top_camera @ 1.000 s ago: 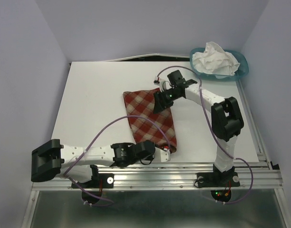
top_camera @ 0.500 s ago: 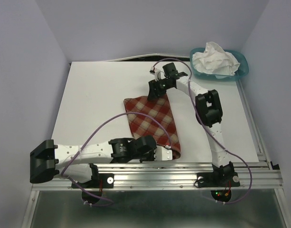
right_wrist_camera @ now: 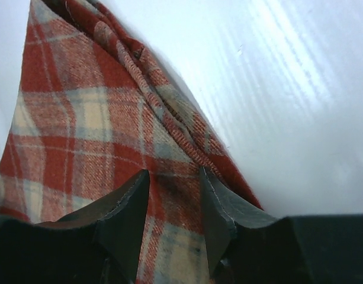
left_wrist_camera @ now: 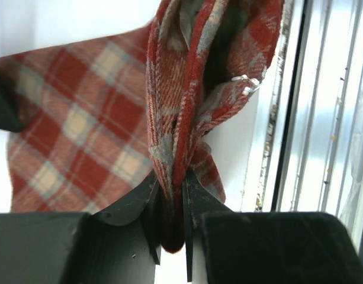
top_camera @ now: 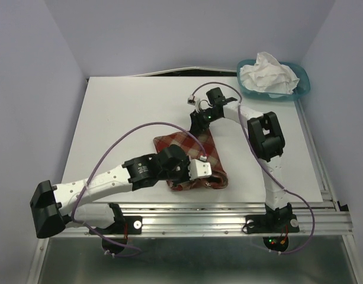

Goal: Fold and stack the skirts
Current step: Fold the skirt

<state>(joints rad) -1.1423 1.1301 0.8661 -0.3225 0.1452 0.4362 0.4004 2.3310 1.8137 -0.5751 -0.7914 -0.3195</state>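
Note:
The red-and-cream plaid skirt (top_camera: 196,148) lies bunched near the table's front middle. It also shows in the left wrist view (left_wrist_camera: 80,130) and the right wrist view (right_wrist_camera: 80,118). My left gripper (top_camera: 212,174) (left_wrist_camera: 169,177) is shut on the skirt's near edge and holds a thick fold of it off the table. My right gripper (top_camera: 200,125) (right_wrist_camera: 174,177) sits over the skirt's far end, jaws apart, with flat cloth showing between the fingertips. The plain white skirt (top_camera: 267,74) lies crumpled in the teal basket (top_camera: 304,87) at the back right.
The metal rail (top_camera: 228,222) runs along the table's near edge, close to the lifted cloth, and also shows in the left wrist view (left_wrist_camera: 323,118). Purple cables (top_camera: 119,148) loop above both arms. Walls close in the left, back and right.
My left gripper has lifted the skirt's near edge and carried it away from the rail, bunching the cloth shorter. My right gripper reached farther back, then came slightly nearer.

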